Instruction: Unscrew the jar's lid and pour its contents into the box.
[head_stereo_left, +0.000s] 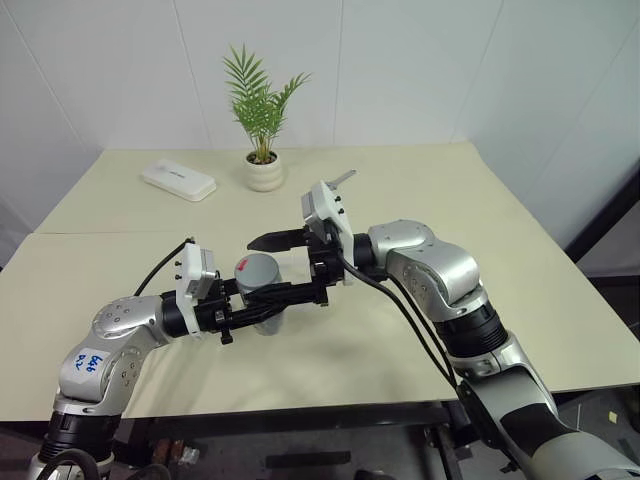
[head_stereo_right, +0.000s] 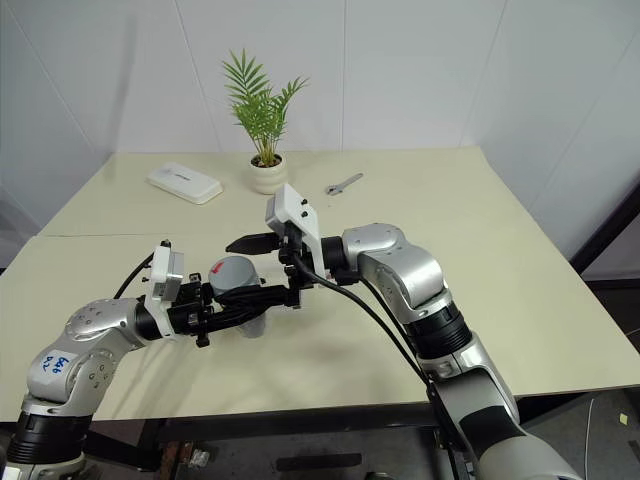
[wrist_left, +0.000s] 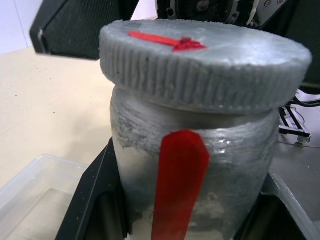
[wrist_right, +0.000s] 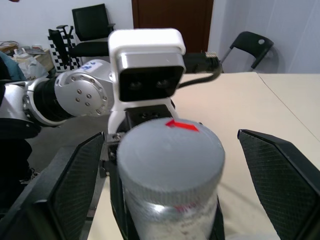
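The jar, its grey lid on, is held above the desk near its front edge, clamped at the body by the left gripper. The right gripper flanks the lid, fingers spread and not touching. The clear box lies beneath. At the far edge stand a potted plant, white case and wrench.

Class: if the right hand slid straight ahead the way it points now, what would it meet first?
Probably the lid: it sits between the open right hand's fingers, directly ahead. Behind it comes the left hand holding the jar.
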